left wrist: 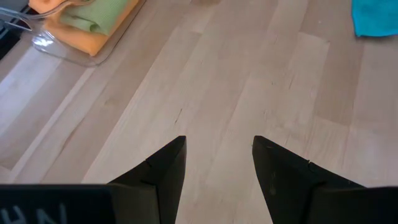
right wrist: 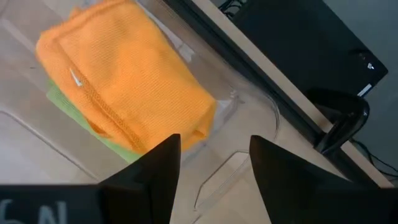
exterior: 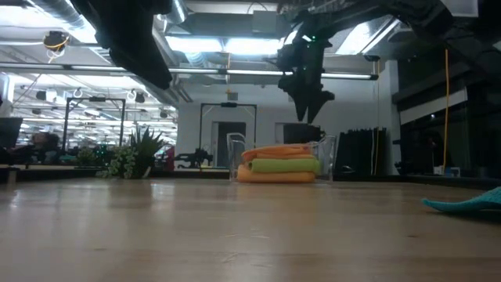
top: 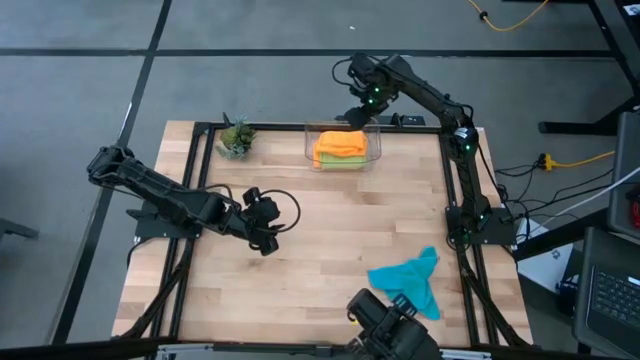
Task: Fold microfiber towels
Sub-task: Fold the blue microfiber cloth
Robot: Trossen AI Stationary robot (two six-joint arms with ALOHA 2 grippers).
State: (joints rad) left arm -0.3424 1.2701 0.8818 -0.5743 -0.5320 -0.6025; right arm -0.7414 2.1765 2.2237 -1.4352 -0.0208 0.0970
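clear plastic bin [top: 375,146] holds folded orange towel [right wrist: 124,81] over green towel [exterior: 283,165]; right end effector [right wrist: 211,165] part open, empty.

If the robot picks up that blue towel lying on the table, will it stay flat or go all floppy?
Probably floppy: the teal towel already lies crumpled with a corner sticking out, so it would likely droop from a gripper. It looks thin and soft, so probably light. It would likely bunch up rather than slide neatly if pushed across the wooden table.

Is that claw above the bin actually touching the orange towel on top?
Apart. In the low view the right gripper hangs well above the orange towel, with open background between its tips and the stack in the bin.
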